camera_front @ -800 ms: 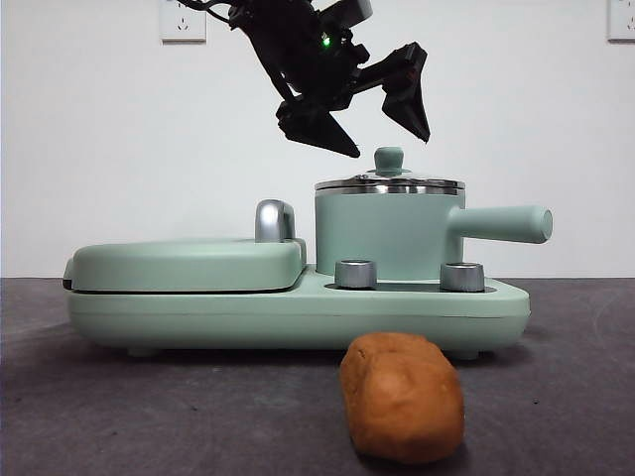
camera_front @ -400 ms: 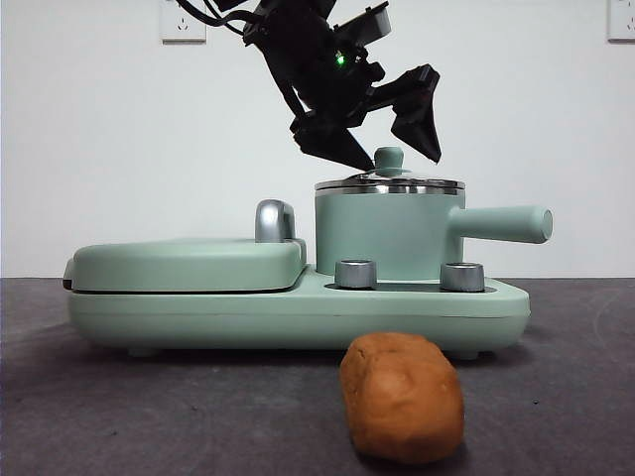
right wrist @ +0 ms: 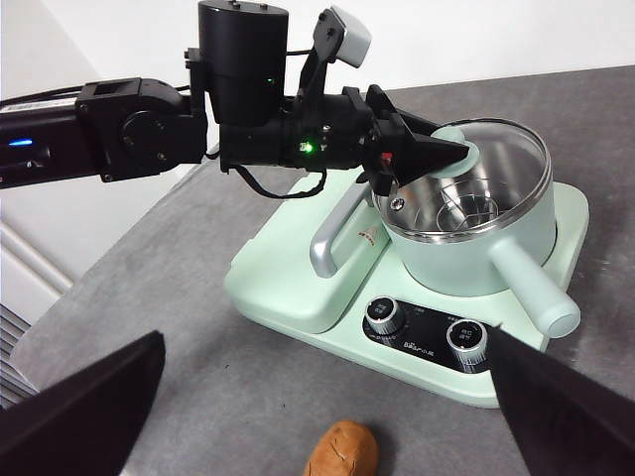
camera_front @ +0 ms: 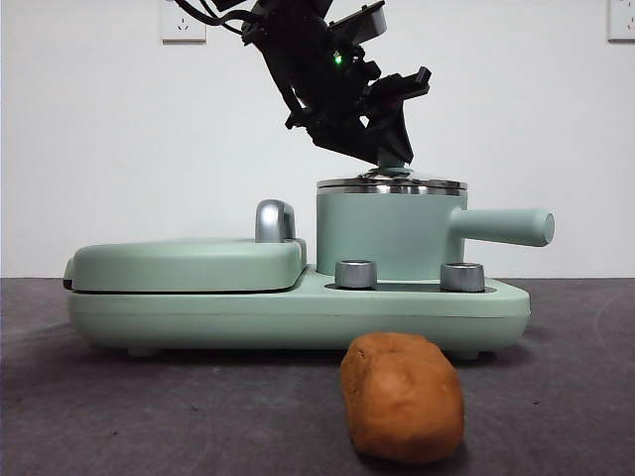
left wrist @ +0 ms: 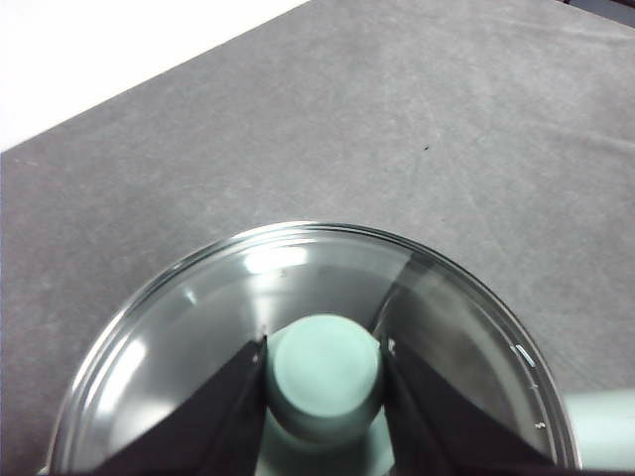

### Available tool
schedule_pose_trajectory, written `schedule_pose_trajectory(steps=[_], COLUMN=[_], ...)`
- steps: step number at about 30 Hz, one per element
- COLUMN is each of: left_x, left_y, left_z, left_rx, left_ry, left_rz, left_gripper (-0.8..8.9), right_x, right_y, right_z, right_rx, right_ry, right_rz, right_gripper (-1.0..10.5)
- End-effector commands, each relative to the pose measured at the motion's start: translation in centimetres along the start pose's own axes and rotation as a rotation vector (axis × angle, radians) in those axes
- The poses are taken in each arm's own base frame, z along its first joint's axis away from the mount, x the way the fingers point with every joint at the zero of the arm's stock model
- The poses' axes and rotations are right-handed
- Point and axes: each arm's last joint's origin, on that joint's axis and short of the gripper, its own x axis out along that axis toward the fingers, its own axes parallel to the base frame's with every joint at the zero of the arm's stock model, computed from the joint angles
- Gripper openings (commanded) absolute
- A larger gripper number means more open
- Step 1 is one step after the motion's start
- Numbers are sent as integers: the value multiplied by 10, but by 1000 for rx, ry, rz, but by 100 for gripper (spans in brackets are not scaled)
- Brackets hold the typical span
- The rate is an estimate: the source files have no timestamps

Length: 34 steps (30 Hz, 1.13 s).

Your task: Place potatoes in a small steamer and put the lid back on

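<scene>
Presently: potato [camera_front: 402, 399], lying on counter [camera_front: 556, 397] before the appliance. Lid [left wrist: 298, 297] seated on small steamer [camera_front: 387, 236]; left tool [left wrist: 324, 369] pinching its knob [left wrist: 324, 372]. Right tool [right wrist: 317, 416] spread wide, well apart.

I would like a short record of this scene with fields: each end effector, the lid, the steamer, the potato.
left end effector: shut on the lid knob
right end effector: open, waiting away from the appliance, holding nothing
lid: on the steamer
steamer: on its mint-green base, handle sticking out sideways
potato: on the table in front of the base, untouched
</scene>
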Motion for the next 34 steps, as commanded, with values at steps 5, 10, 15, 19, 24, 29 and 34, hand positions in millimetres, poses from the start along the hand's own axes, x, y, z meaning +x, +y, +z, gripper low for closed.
schedule_pose_trajectory(steps=[5, 10, 15, 19, 24, 29, 34], left_x=[5, -2, -22, -43, -71, -99, -124], left_y=[-7, -6, -7, -7, -4, 3, 17], left_z=[4, 14, 34, 48, 60, 64, 64], left_rx=[14, 12, 18, 23, 21, 5, -18], left_ry=[-11, -37, -98, -148, -164, -115, -65], left_rz=[-32, -29, -25, -18, -8, 11, 44], left_gripper=[77, 77, 77, 77, 78, 77, 77], right_x=[-2, -2, -2, 0, 12, 30, 54], right_y=[3, 3, 3, 1, -9, -18, -19], right_z=[4, 4, 4, 5, 6, 6, 4], right_rx=[-20, -20, -19, -1, 74, 135, 168], right_ry=[-12, -12, -13, -5, 64, 178, 285], right_rz=[6, 4, 3, 1, -10, -5, -50], right_gripper=[517, 517, 517, 517, 517, 517, 517])
